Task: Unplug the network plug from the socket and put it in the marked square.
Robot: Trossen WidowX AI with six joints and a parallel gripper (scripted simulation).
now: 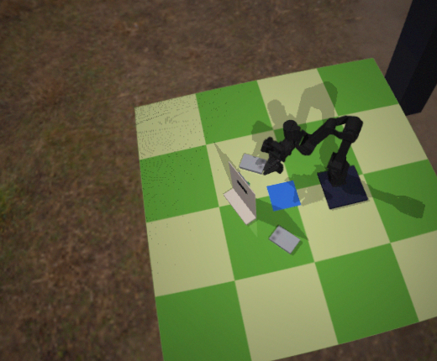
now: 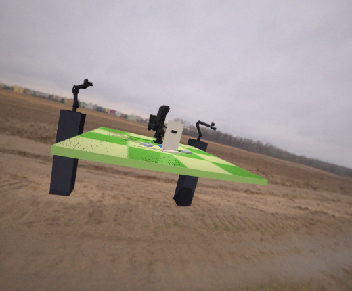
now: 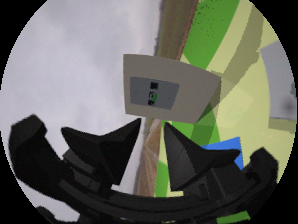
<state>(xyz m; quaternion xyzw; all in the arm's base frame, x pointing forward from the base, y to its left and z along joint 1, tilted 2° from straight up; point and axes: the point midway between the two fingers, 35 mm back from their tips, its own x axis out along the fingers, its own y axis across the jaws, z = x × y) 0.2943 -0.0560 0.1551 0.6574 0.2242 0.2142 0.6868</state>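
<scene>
The upright panel (image 1: 249, 205) (image 2: 172, 141) (image 3: 200, 90) stands on the table, with a grey socket plate (image 3: 168, 95) on the face toward my arm. A small green and dark plug (image 3: 154, 97) sits at the middle of that plate; its thin tab is too small to make out. My gripper (image 1: 267, 171) (image 3: 152, 123) is partly open with nothing between the fingers. It is in front of the panel and off to one side, apart from it, and turned so that the panel looks sideways in the wrist view. The blue marked square (image 1: 283, 196) (image 3: 232, 147) lies bare between panel and arm base.
One grey block (image 1: 251, 163) (image 2: 147, 144) lies below and beside my gripper, near the panel. Another grey block (image 1: 285, 240) (image 2: 185, 151) lies on the panel's other side. My arm's dark base plate (image 1: 348, 197) is beyond the blue square. Two other arms stand on pedestals past the table.
</scene>
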